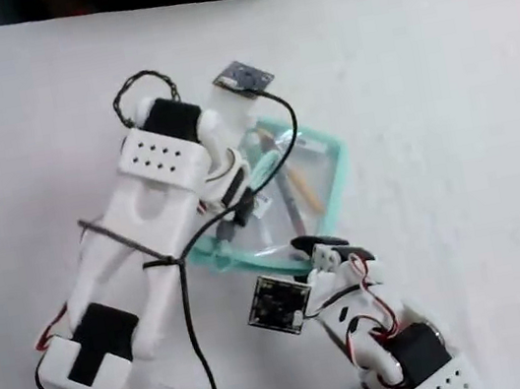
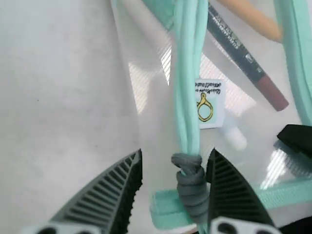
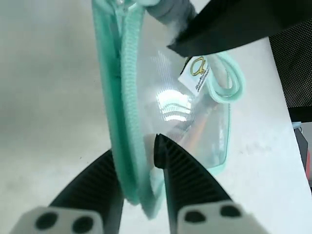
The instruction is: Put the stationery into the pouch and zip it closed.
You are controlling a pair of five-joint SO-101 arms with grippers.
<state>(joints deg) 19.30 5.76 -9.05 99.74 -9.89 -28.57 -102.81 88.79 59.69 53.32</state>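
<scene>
The pouch [image 1: 340, 169] lay on the counter [image 1: 440, 74], pens [image 1: 292, 194] inside. The right pincer [image 3: 134, 147] clamped its zipper edge, probably anchoring it. The left pincer [image 2: 176, 156] stood wide astride the pull cord [image 2: 187, 97], seemingly set to zip.

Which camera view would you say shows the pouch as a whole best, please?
The high view: the pouch shows its mint edging and the pens inside, though an arm covers one end. The left wrist view gives a close stretch with its cord; the right wrist view, the zip edge in the right tool.
</scene>
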